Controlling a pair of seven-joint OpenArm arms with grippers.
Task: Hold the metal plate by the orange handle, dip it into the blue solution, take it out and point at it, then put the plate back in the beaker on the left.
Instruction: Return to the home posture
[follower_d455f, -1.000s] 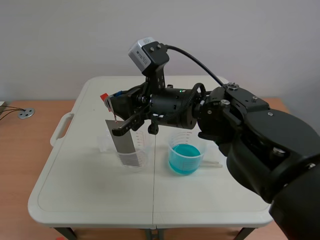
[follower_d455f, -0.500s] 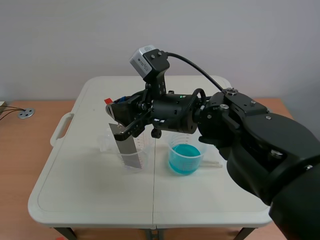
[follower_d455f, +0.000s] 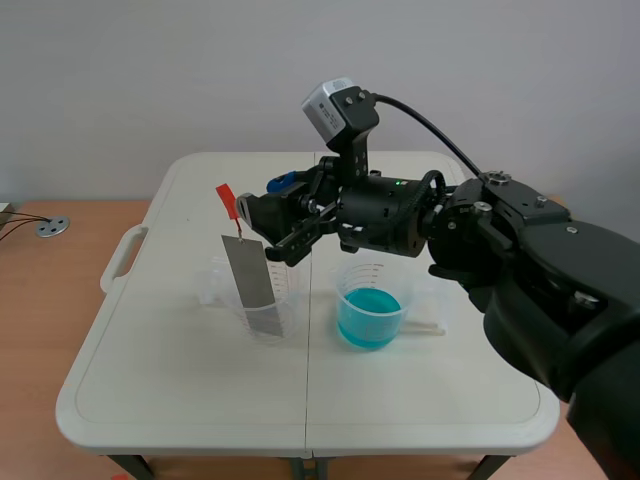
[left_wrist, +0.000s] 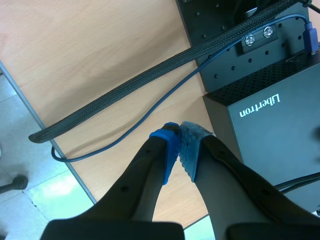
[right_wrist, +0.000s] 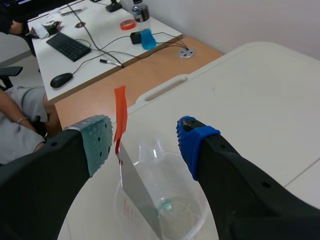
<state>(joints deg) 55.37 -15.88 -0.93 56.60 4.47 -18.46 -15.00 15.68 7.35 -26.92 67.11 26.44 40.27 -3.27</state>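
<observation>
The metal plate (follower_d455f: 254, 282) stands leaning in the clear left beaker (follower_d455f: 268, 305), its orange handle (follower_d455f: 226, 200) sticking up free. My right gripper (follower_d455f: 262, 228) hangs open just right of the handle, touching nothing. In the right wrist view the handle (right_wrist: 120, 119) rises close by the grey-green pad, the plate (right_wrist: 137, 197) runs down into the beaker (right_wrist: 172, 207), and the gripper (right_wrist: 145, 141) is open above them. The beaker of blue solution (follower_d455f: 370, 312) sits to the right. My left gripper (left_wrist: 180, 146) is shut on nothing, away from the table.
A thin stick (follower_d455f: 428, 327) lies beside the blue beaker. The white folding table (follower_d455f: 180, 390) has a handle at its left edge. Under the left gripper lie cables (left_wrist: 125, 85) and a black box (left_wrist: 270, 130) on a wooden surface. A person sits at a desk (right_wrist: 90, 45) beyond the table.
My right gripper has pulled back to the right and a little up, off the orange handle. The plate stays leaning in the left beaker.
</observation>
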